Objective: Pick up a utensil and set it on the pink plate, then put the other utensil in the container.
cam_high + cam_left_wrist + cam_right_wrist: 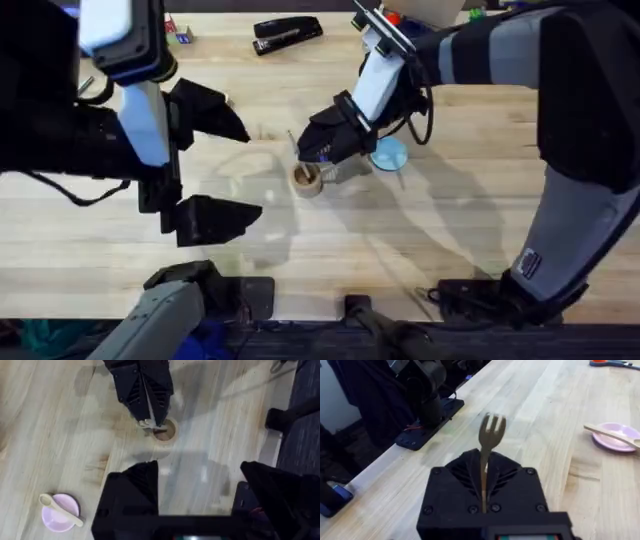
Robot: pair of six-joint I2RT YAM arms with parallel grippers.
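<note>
The right gripper [318, 150] hangs over the middle of the table with its fingers pressed together on the wooden fork [487, 455], which stands between them with its tines pointing away from the wrist. Just under it sits the container [306, 178], a short tan cup with a dark hollow; from the left wrist view the same cup [164, 431] lies directly below the right gripper's tips, so the fork's handle end appears to be at or just above the rim. The first half of the task looks done: the pink plate [60, 512] already carries a pale wooden spoon [61, 509], well apart from the cup, and it shows again with the spoon across it in the right wrist view [616, 436]. A light blue plate [389, 154] lies just beside the right gripper and has no part here. The left gripper [205, 165] hovers over the table's left side with its fingers spread wide and nothing between them. The step in hand seems to be dropping the fork into the cup. To do it well, the handle end should be centred over the hollow and lowered inside before the fingers part, since the cup is light and narrow; a sideways nudge at the rim could tip it, and letting go too high could bounce the fork out.
</note>
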